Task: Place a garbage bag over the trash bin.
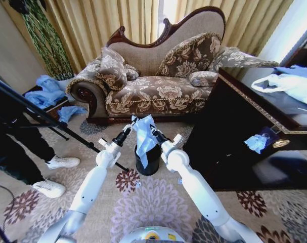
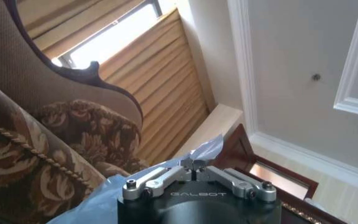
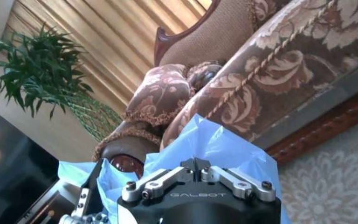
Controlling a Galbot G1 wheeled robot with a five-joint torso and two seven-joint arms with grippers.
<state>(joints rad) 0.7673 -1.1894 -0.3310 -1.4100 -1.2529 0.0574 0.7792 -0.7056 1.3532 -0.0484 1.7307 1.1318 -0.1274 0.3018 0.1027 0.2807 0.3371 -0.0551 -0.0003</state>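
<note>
The trash bin is a small glossy black cylinder standing on the patterned carpet in front of the sofa. The light-blue garbage bag hangs bunched above it, its lower end hanging in front of the bin's rim. My left gripper pinches the bag's top edge from the left, and my right gripper pinches it from the right, close together. In the left wrist view the left gripper is shut with the garbage bag poking out. In the right wrist view the right gripper is shut on the garbage bag.
A floral sofa stands just behind the bin. A dark cabinet is close on the right, a white handled bag on top and a blue scrap on its front. A tripod leg and a person's shoes are at the left.
</note>
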